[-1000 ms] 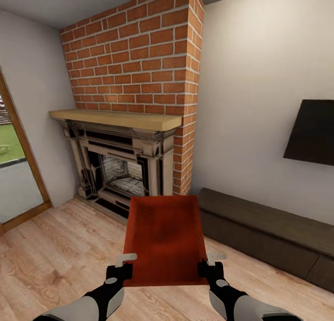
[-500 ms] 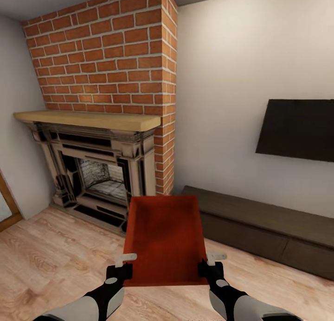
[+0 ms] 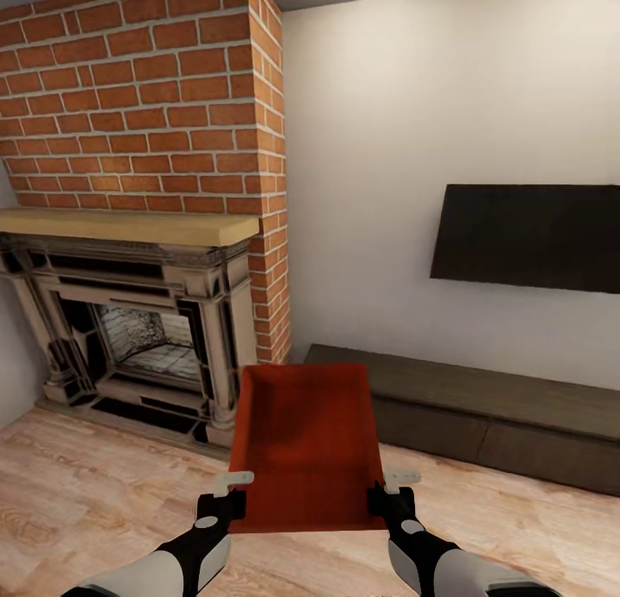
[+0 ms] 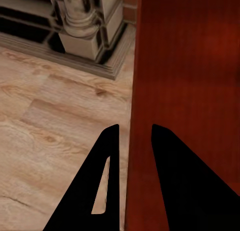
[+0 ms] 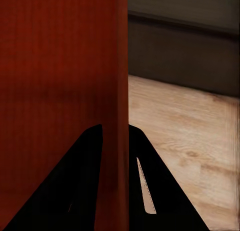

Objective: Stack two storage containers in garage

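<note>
head: I'm looking forward and down over my arms toward the fireplace [image 3: 129, 321] | wrists: I'm peering close along each end effector's fingers | shared: storage container [image 3: 306, 446] and wood floor [image 3: 103, 494]

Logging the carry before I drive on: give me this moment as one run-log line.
room: living room, facing fireplace and TV | left gripper: shut on storage container wall | right gripper: shut on opposite wall | container: off the floor

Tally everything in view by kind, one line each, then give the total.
Storage container: 1
Grippers: 2, left gripper and right gripper
Fireplace: 1
TV: 1
Low cabinet: 1
Total: 6
</note>
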You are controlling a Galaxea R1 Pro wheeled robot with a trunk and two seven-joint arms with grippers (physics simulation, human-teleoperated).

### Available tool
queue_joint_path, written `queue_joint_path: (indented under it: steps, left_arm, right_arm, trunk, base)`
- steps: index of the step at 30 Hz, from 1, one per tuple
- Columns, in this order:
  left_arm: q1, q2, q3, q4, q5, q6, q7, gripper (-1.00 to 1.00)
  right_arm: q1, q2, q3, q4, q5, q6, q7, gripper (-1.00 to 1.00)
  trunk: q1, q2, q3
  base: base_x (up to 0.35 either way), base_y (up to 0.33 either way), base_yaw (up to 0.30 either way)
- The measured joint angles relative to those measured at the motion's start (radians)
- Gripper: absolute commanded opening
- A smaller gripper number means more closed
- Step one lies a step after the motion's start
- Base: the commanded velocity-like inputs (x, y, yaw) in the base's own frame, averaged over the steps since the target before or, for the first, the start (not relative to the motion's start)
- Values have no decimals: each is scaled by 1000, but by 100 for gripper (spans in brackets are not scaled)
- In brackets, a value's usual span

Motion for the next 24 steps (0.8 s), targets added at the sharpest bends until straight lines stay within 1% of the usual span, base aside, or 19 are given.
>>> queue_joint_path:
  steps: [24]
  left_arm:
    - [0,-1,0,0,-1,0,3,-100]
  right_arm:
    - [0,-1,-3,0,4,1,1,-100]
  trunk:
    - [0,0,0]
  base:
    - [0,0,-279]
